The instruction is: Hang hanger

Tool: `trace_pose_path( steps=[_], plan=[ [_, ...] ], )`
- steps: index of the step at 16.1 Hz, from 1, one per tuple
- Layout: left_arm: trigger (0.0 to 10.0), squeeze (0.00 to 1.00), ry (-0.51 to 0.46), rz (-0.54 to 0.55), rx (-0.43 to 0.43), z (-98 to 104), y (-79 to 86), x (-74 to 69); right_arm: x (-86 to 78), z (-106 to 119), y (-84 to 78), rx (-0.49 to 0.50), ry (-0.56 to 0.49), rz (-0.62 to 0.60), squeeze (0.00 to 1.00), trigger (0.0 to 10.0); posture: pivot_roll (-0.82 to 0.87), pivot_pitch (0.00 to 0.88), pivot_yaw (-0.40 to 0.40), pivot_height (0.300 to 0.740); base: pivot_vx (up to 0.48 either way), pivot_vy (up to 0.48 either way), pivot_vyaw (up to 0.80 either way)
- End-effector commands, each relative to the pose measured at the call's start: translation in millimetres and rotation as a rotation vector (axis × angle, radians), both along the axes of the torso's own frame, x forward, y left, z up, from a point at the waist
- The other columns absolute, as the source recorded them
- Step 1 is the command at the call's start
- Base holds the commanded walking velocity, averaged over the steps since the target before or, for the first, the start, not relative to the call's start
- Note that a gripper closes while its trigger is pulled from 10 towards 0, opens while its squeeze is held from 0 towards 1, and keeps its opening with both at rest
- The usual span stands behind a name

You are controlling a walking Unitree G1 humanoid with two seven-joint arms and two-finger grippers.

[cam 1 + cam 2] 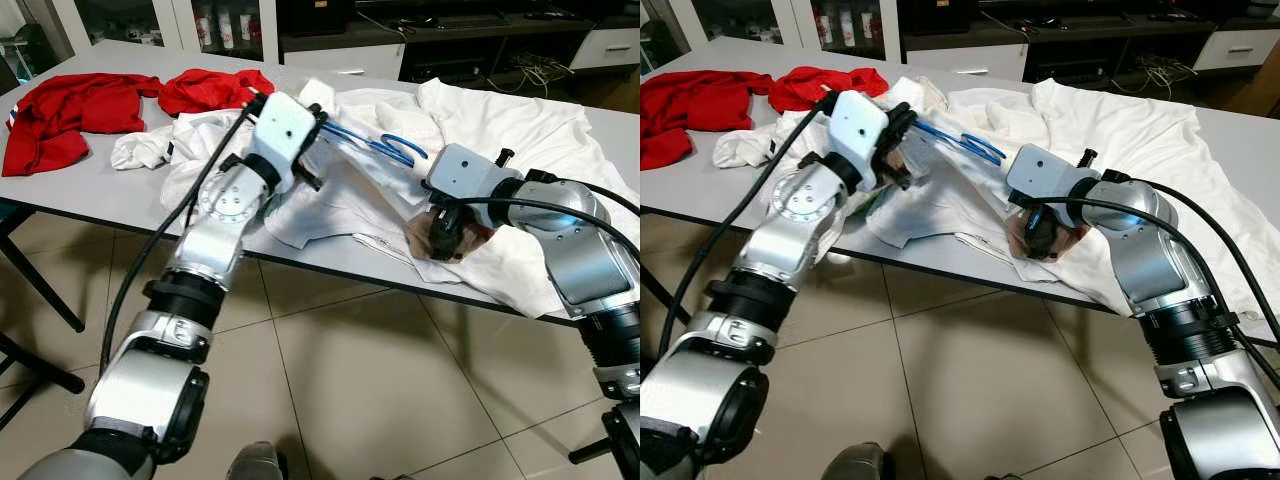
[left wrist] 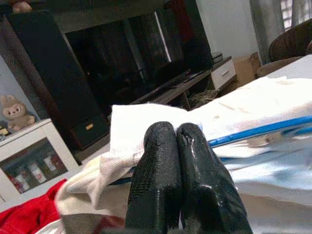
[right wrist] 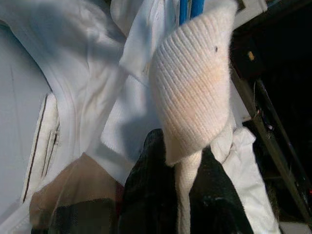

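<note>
On the grey table, left of the blue hanger lying in the white garment, the left gripper pinches white cloth, while right of it the right gripper clamps the ribbed collar.

The 2 head views look forward and down from above, sharing the table, white shirt and both arms. Each wrist view looks close along its fingers at that same cloth.
</note>
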State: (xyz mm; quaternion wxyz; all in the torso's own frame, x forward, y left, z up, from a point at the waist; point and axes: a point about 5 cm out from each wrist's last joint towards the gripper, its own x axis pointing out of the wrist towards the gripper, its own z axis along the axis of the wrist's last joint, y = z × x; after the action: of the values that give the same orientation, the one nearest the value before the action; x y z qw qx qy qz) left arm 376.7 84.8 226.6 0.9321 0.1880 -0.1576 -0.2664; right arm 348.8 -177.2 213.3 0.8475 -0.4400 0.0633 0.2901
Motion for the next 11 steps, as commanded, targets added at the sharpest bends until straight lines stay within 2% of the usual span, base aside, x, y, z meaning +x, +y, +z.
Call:
trace_pose_path(
  steps=[1,4,6,9,11],
  plan=[
    [0.0,0.00,-0.020,-0.087,0.031,3.0,-23.2,-7.7,3.5,12.7,10.6,-0.003,-0.045,0.026,0.00,0.0,0.17,0.000,0.019,0.740,0.000,0.000,0.00],
    [0.0,0.00,-0.019,-0.128,0.028,1.8,-35.5,-13.7,5.3,13.0,9.7,0.004,-0.045,0.009,0.00,0.0,0.17,0.000,0.021,0.740,0.000,0.000,0.00],
    [0.0,0.00,-0.014,-0.163,0.027,0.0,-46.4,-19.1,7.8,15.4,12.6,0.044,-0.046,-0.003,0.00,0.0,0.17,0.000,0.023,0.740,0.000,0.000,0.00],
    [0.0,0.00,-0.006,-0.198,0.043,-3.5,-55.3,-25.7,14.6,23.0,9.1,0.086,-0.062,-0.040,0.00,0.0,0.17,0.000,0.027,0.740,0.000,0.000,0.00],
    [0.0,0.00,-0.003,-0.202,0.044,-4.7,-57.3,-27.2,15.2,26.5,14.2,0.103,-0.069,-0.028,0.00,0.0,0.18,0.000,0.027,0.740,0.000,0.000,0.00]
  ],
)
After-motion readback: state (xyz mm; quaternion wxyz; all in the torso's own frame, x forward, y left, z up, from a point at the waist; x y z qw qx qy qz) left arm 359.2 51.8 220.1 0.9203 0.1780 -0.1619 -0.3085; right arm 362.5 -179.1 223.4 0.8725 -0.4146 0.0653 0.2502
